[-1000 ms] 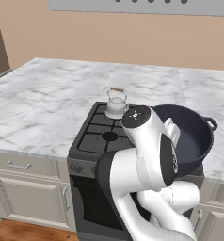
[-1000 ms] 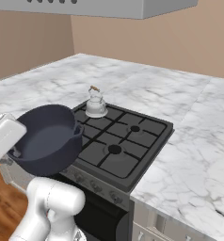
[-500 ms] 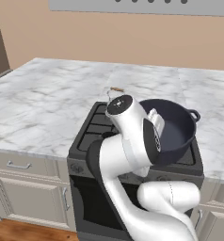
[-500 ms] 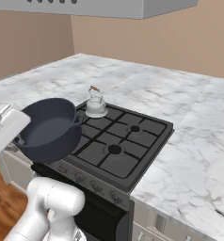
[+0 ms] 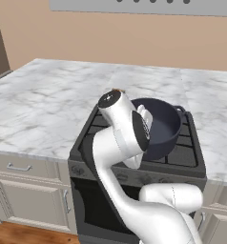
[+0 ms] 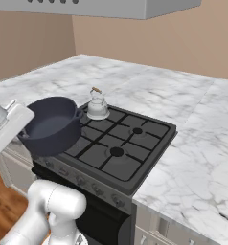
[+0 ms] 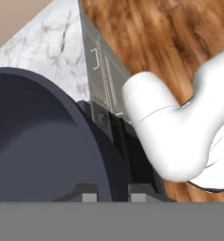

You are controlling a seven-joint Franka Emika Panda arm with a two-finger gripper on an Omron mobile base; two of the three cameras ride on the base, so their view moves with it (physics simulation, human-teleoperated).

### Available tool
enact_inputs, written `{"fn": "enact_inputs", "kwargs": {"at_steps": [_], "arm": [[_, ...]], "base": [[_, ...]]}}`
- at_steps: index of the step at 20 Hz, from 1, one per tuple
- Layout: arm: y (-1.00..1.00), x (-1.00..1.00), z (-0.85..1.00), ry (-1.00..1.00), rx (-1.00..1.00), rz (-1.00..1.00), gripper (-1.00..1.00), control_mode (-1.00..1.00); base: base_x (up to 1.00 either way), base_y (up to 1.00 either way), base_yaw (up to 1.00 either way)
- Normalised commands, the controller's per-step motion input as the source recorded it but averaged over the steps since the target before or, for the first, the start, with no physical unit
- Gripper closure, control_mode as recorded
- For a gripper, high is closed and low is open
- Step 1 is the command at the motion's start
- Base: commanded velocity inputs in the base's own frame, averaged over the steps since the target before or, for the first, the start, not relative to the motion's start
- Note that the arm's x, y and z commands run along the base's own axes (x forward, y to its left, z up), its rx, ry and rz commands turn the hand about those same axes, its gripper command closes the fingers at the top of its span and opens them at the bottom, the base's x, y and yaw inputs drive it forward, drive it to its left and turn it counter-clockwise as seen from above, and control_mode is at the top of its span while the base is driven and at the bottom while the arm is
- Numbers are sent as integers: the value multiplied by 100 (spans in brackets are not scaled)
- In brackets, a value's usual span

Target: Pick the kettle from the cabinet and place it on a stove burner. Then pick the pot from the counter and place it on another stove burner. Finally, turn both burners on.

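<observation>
Jaws pinch the rim of the pot (image 6: 52, 126), held above the stove's (image 6: 135, 165) 9 o'clock side. White marble tabletop (image 6: 192, 143) wraps the stove; the kettle (image 6: 97, 106) sits on the back burner. Arm hides most of the kettle in the left base view.

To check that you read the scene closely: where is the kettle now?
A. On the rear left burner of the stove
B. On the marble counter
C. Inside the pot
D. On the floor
A. The kettle stands on the rear left burner of the stove, while the pot is held at the stove's front left edge.
</observation>
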Motion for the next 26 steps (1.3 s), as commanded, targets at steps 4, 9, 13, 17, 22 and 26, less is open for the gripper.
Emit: {"fn": "enact_inputs", "kwargs": {"at_steps": [4, 9, 13, 17, 22, 26], "arm": [[21, 33, -18, 0, 0, 1, 100, -100], [19, 32, -20, 0, 0, 1, 100, -100], [12, 35, -18, 0, 0, 1, 100, -100], [8, 34, -16, 0, 0, 0, 100, -100], [7, 29, -20, 0, 0, 0, 100, -100], [2, 20, -14, 0, 0, 0, 100, -100]], "base": [[0, 0, 0], [0, 0, 0], [0, 0, 0], [0, 0, 0], [0, 0, 0], [0, 0, 0]]}}
